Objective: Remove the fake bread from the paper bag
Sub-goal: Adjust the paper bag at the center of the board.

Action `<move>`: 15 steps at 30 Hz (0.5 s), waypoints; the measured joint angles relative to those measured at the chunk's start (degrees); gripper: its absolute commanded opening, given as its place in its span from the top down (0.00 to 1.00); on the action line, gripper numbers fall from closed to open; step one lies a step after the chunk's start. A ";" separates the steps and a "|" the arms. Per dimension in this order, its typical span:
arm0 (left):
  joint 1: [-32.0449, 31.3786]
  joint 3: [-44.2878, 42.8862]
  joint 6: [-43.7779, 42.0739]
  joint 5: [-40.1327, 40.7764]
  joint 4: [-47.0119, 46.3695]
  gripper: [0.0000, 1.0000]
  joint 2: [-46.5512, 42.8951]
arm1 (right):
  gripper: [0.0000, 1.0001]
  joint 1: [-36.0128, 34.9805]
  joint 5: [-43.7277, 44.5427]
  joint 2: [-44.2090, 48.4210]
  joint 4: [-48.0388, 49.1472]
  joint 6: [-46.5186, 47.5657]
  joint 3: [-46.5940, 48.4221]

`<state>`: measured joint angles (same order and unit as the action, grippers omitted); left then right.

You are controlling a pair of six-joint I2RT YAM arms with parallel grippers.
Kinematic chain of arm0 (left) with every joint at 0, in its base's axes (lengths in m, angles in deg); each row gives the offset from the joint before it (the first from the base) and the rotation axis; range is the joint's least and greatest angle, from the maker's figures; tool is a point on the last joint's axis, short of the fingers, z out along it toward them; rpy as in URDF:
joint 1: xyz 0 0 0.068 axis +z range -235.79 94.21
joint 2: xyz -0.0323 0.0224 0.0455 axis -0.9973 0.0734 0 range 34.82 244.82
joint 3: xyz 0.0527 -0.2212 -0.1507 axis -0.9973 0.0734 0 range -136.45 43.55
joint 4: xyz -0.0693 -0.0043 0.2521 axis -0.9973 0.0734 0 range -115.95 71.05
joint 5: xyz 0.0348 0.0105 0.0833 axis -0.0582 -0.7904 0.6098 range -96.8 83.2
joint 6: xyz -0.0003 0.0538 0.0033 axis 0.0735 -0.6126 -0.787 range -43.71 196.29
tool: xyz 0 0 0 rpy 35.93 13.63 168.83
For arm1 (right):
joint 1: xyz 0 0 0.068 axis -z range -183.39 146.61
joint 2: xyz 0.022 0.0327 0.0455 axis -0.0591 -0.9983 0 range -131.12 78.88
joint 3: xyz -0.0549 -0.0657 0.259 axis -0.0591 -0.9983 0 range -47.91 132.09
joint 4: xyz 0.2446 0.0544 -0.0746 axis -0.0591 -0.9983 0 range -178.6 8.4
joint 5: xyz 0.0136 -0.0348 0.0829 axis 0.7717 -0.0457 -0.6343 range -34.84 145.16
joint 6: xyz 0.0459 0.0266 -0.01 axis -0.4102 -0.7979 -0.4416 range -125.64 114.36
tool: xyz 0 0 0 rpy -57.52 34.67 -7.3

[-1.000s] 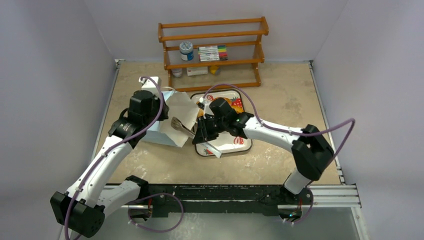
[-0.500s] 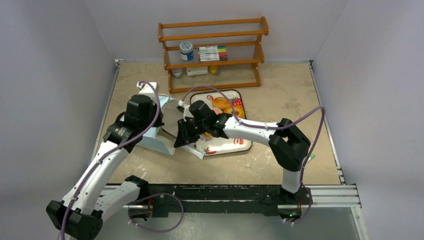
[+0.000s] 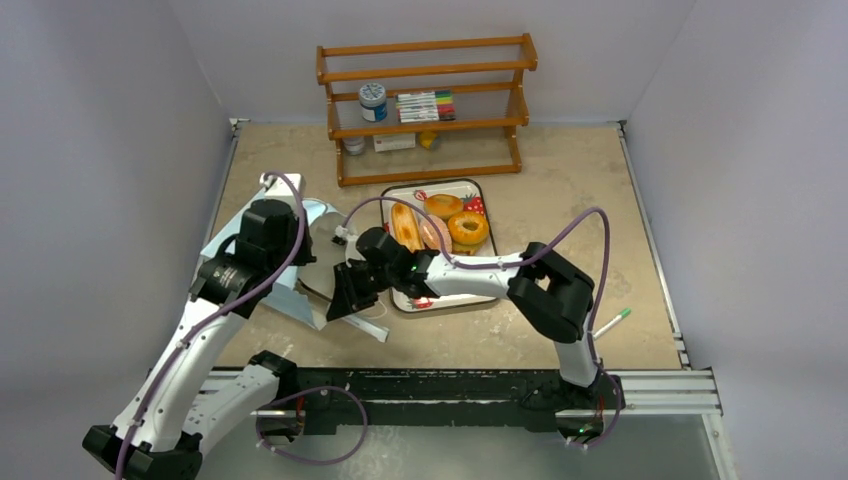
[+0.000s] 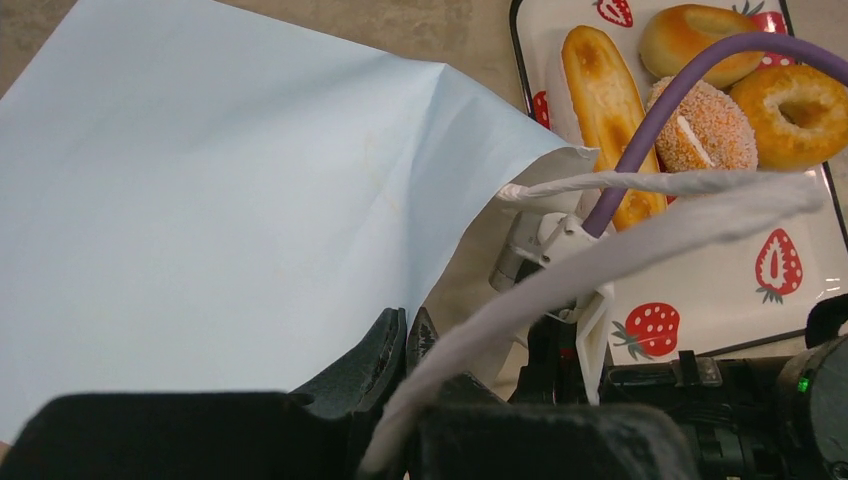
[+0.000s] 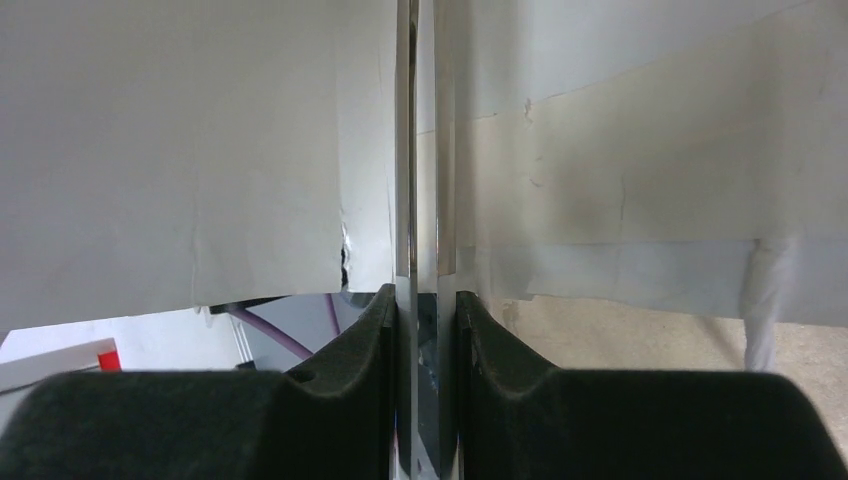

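On the tan table (image 3: 560,190), left of centre, you hold the paper bag (image 3: 322,250) and metal tongs with both pincers clamped: left gripper (image 4: 405,340) on the bag's blue wall, right gripper (image 5: 425,295) on the tongs, which reach into the bag, probably to take bread out. The fake bread (image 3: 467,228) lies on the strawberry tray (image 4: 700,280), centre frame.

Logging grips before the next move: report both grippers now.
Left gripper: shut, pinching the paper bag at its edge.
Right gripper: shut on the metal tongs.

Table (image 3: 560,190): beige, stone-mottled top, enclosed left, back and right by plain pale grey walls (image 3: 110,150). Wooden rack (image 3: 425,110), tiered, stands at the far edge against the back wall. Metal rail (image 3: 660,390) runs along the near edge. Lighting even, diffuse.
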<state>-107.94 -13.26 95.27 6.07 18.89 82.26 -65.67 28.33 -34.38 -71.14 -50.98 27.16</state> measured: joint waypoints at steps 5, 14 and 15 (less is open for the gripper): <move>0.00 0.00 -0.17 -0.61 -0.61 1.00 2.19 | 1.00 0.22 -0.26 1.14 -0.09 -0.33 0.00; 0.00 0.04 -2.47 -3.48 -3.52 1.00 4.13 | 1.00 4.42 -4.70 2.03 -0.48 -3.19 0.02; 0.00 0.04 -3.21 -3.63 -3.74 1.00 4.31 | 1.00 5.11 -5.38 2.03 -0.20 -3.89 0.02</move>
<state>-107.94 -13.22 92.06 2.44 15.15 86.57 -60.55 22.95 -32.34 -71.34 -54.87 27.18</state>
